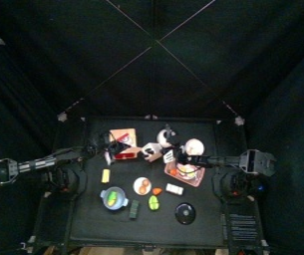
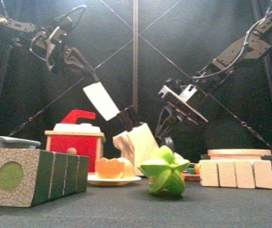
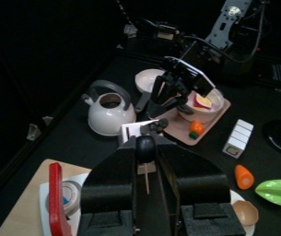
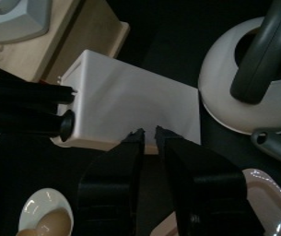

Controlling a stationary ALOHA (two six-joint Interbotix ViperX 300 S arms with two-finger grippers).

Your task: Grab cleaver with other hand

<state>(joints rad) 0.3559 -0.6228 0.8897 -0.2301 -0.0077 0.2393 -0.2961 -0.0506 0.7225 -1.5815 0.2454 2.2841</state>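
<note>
The cleaver (image 2: 103,100) has a white blade and a black handle and hangs in the air above the table. My left gripper (image 2: 76,64) is shut on its handle, and the blade (image 3: 140,130) sticks out past the jaws. In the right wrist view the knife block faces the camera, with the black handles of its knives beside it. My right gripper (image 4: 150,138) has its jaws close together, tips over the knife block. They do not touch the blade. It hangs to the right of the blade in the front view (image 2: 171,93).
A white kettle (image 3: 110,111) with a black handle stands on the table. A red and white toy (image 2: 76,138) stands on a wooden box. At the front are a green block (image 2: 31,178), a plate (image 2: 111,178), a green fruit (image 2: 164,174) and wooden blocks (image 2: 239,169).
</note>
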